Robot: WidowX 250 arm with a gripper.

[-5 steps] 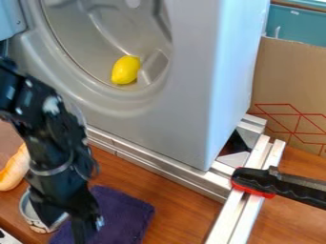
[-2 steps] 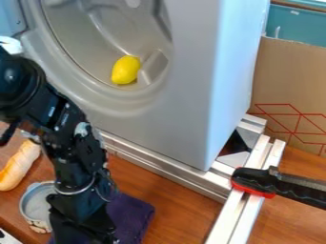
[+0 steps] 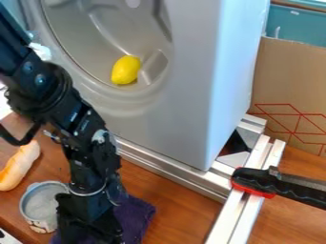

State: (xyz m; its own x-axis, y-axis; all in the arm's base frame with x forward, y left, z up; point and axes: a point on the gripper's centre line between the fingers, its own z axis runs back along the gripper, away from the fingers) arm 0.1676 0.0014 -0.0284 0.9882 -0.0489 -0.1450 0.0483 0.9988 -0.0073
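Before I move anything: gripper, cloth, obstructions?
Gripper low at purple cloth. Cloth partly hidden under the arm. Tin close beside gripper, tightest spot. Lemon up in drum.

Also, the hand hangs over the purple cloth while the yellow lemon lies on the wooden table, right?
Not the lemon: the camera view shows the yellow lemon inside the round grey recess, not on the wooden table. The hand does hang over the purple cloth.

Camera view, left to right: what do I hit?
Bread loaf → round metal tin → gripper → yellow lemon → black-and-red clamp.
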